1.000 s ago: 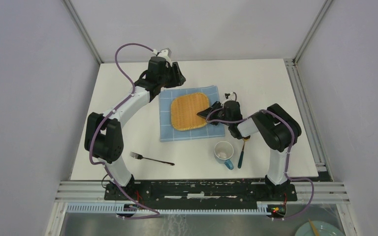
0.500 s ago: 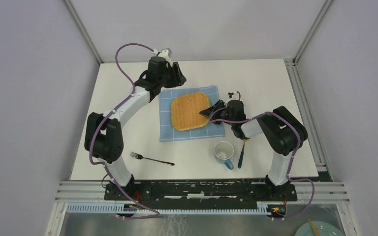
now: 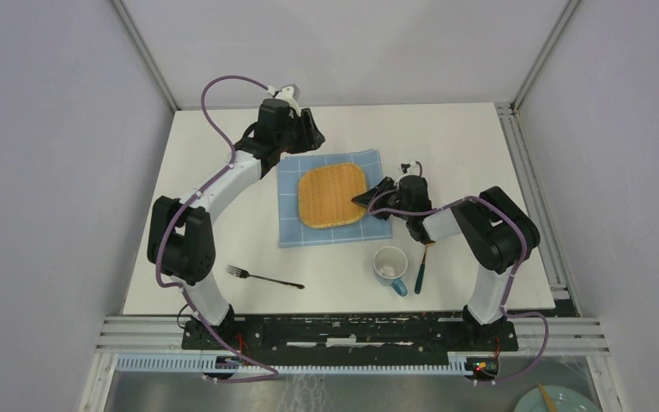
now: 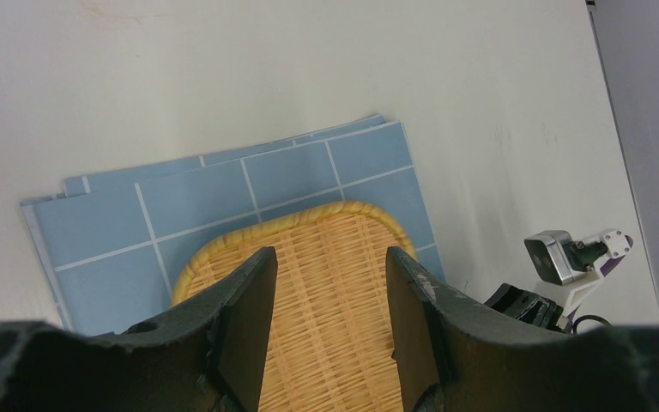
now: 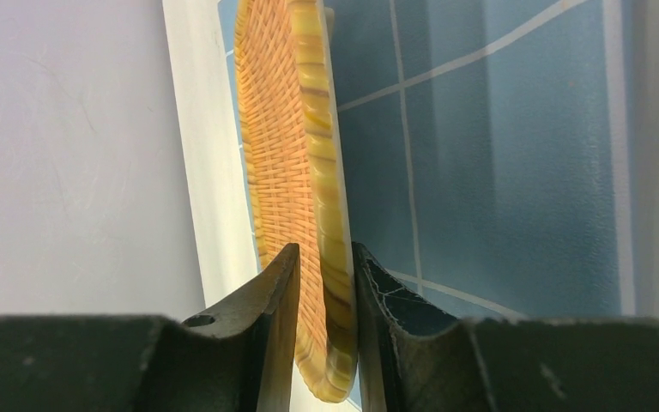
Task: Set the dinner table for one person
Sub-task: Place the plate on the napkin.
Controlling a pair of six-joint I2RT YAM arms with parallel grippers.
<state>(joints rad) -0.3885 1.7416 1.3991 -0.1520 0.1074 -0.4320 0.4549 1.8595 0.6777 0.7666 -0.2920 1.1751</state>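
Observation:
A woven yellow tray (image 3: 330, 195) lies flat on a blue checked cloth (image 3: 290, 230) in the middle of the white dinner table (image 3: 223, 215). My right gripper (image 3: 371, 199) is low at the tray's right edge. In the right wrist view its jaws (image 5: 323, 251) straddle the tray's rim (image 5: 330, 283), slightly open, with a thin gap on the upper side. My left gripper (image 3: 311, 137) hovers over the cloth's far edge; its fingers (image 4: 330, 253) stand open above the tray (image 4: 326, 300) with nothing between them.
A fork (image 3: 264, 277) lies near the front left of the table. A white mug with a blue handle (image 3: 389, 265) and a blue-handled spoon (image 3: 421, 270) sit front right, close under the right arm. A pale bowl (image 3: 558, 400) rests off the table, bottom right.
The right gripper has slid back to the right, off the tray's surface toward its rim, and its jaws have loosened a little. The tray, cloth and left arm have not moved.

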